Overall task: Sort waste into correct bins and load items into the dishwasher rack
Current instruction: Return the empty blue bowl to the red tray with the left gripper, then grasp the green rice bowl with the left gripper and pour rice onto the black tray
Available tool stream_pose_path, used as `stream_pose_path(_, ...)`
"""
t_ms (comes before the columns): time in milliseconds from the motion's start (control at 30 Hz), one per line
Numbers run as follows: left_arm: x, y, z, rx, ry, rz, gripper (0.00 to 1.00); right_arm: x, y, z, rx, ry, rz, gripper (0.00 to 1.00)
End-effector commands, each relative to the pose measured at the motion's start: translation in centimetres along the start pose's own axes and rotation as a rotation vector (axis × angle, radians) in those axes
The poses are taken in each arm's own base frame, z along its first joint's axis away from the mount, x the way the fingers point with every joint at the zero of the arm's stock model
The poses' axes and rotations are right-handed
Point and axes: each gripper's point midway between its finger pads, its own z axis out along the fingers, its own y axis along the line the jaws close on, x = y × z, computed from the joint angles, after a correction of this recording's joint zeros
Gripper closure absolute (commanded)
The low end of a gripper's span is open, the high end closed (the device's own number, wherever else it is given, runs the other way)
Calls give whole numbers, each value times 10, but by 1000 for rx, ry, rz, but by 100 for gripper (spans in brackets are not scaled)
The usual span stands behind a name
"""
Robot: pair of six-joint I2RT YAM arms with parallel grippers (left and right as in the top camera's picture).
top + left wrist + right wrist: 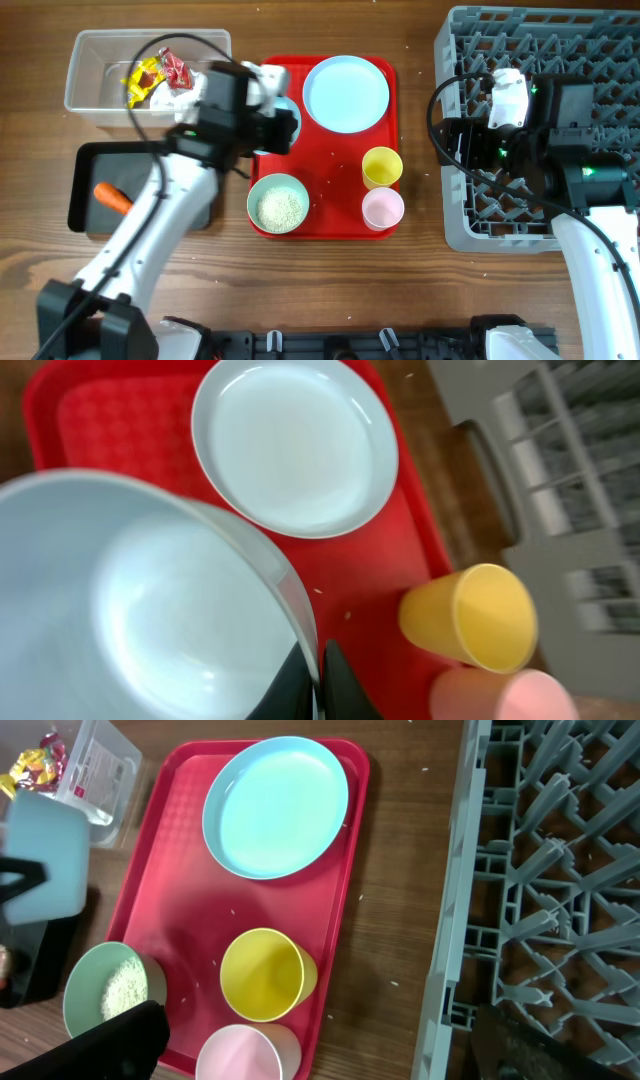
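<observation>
Empty bowl [130, 610] is in the left fingers [335, 685] at the far-left corner of the red tray [330, 150], tipped on edge with its mouth toward the wrist cam. It looks lifted, but I can't confirm the gap. The fingers are nearly closed, pinching the rim wall with one inside and one outside. Handling guess: hard plastic, so light, stiff and glossy, likely slippery. A rim pinch carries the weight fine, but the bowl can pivot about the pinch, so keep wrist moves slow. The left arm comes in from the tray's left side, forearm slanting over the black tray [95, 160], wrist above the red tray's left edge. On the red tray: plate [346, 92] at the far end, rice bowl [278, 203] near-left, yellow cup [381, 167] and pink cup [383, 209] near-right. The rice bowl probably needs dumping before racking. The right fingers [115, 1040] are spread wide and empty, with the right arm over the dishwasher rack [600, 60] to the right of the red tray. Likely next: set the empty bowl down on the red tray's left side and let go.
</observation>
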Motion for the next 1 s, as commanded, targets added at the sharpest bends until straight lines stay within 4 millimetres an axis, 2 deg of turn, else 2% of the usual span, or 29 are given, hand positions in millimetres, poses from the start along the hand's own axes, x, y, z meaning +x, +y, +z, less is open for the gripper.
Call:
stream_pose_path(0,3,25,30,-331,-16,83,96,-6,1,-4,6,-16,-17,0)
stream_pose_path(33,12,26,47,-333,18,94,96,-6,1,-4,6,-15,-18,0)
stream_pose_path(133,35,36,74,-351,101,94,96,-6,1,-4,6,-15,-18,0)
stream_pose_path(200,40,39,81,-355,118,93,93,-6,1,-4,7,-16,-19,0)
stream_pose_path(233,38,39,81,-354,112,94,86,-6,1,-4,7,-15,-19,0)
stream_pose_path(267,37,38,81,-352,105,94,66,-6,1,-4,7,-16,-20,0)
stream_pose_path(300,36,38,82,-351,101,94,54,-6,1,-4,7,-16,-19,0)
stream_pose_path(333,35,38,82,-350,97,94,48,-6,1,-4,7,-16,-20,0)
stream_pose_path(433,28,27,66,-317,97,91,44,-5,1,-4,7,-14,-20,0)
stream_pose_path(500,26,-2,29,-211,132,82,41,-6,1,-4,7,-16,-20,0)
stream_pose_path(567,44,-21,17,-108,206,72,40,-7,1,-4,7,-20,-21,0)
stream_pose_path(600,62,-24,16,-95,277,82,40,-7,1,-4,7,-20,-21,0)
stream_pose_path(633,85,-25,18,-103,352,87,40,-7,1,-4,7,-20,-21,0)
stream_pose_path(800,151,-27,26,-110,520,127,41,-7,1,-4,6,-20,-21,0)
stream_pose_path(967,186,-24,31,-112,576,145,49,-6,1,-4,6,-17,-19,0)
